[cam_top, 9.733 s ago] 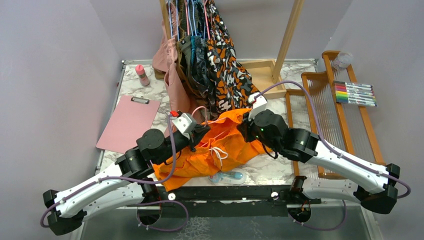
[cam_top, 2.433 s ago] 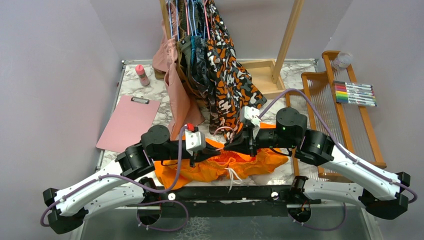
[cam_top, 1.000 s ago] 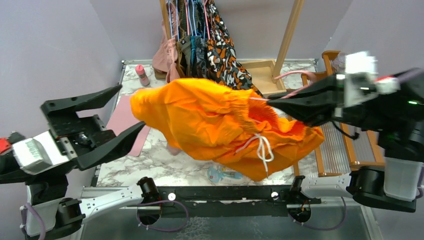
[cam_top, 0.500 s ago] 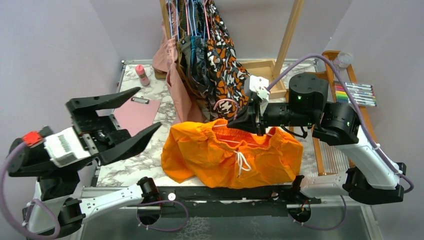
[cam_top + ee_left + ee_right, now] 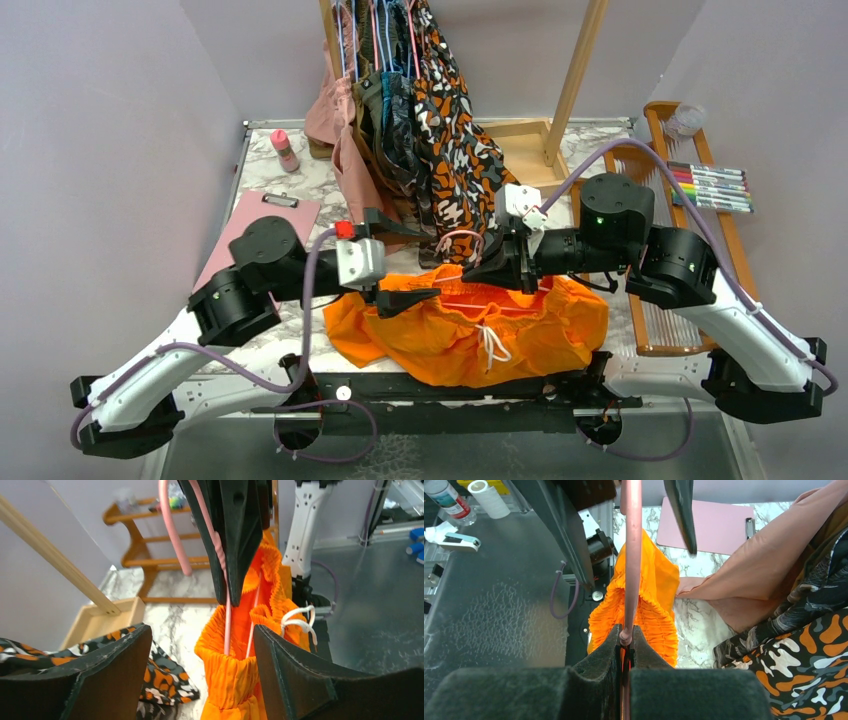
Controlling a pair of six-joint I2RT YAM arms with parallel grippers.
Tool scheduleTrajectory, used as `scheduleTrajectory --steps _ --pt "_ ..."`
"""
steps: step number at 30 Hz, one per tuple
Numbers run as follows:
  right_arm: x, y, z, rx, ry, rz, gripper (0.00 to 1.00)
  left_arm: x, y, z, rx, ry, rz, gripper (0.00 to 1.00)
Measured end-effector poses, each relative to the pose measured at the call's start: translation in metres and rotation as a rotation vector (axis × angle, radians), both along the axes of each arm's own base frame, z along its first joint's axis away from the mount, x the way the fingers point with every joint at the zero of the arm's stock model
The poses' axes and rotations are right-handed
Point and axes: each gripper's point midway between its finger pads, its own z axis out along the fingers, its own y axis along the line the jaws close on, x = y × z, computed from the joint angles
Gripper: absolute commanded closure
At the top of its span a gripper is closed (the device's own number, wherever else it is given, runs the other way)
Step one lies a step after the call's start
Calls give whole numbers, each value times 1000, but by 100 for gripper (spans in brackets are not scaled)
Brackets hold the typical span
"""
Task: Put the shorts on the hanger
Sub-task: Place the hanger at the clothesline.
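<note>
The right gripper [image 5: 625,635] is clamping the hanger [image 5: 632,555]. The shorts [image 5: 470,325] are hanging below the hanger, waistband stretched over its wire. The left gripper [image 5: 200,630] is gaping around the waistband end beside the hanger. A misplaced pinch here risks dragging the elastic off the hanger.

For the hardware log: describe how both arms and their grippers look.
The left arm and right arm have white shell links joined by chunky round black joints. A lilac cable runs along each. Each wrist carries a white camera block; the left one bears a red tab. The left gripper and right gripper have black, tapering wedge fingers with matte faces and scuffed edges.
</note>
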Motion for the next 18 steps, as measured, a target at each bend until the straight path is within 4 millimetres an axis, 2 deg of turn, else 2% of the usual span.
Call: scheduleTrajectory --steps 2,5,11,14,18 --pt "-1 0 1 8 -3 4 99 2 -9 -16 44 29 -16 30" --pt "-2 -1 2 16 -6 6 99 2 -14 -27 69 51 -30 40" --pt "-2 0 4 28 -7 4 99 3 -17 -37 84 72 -30 74" --pt "-1 0 4 31 -8 3 99 4 -14 -41 80 73 -17 82" --pt "-1 0 4 33 -9 3 99 2 -1 -46 59 63 16 87"
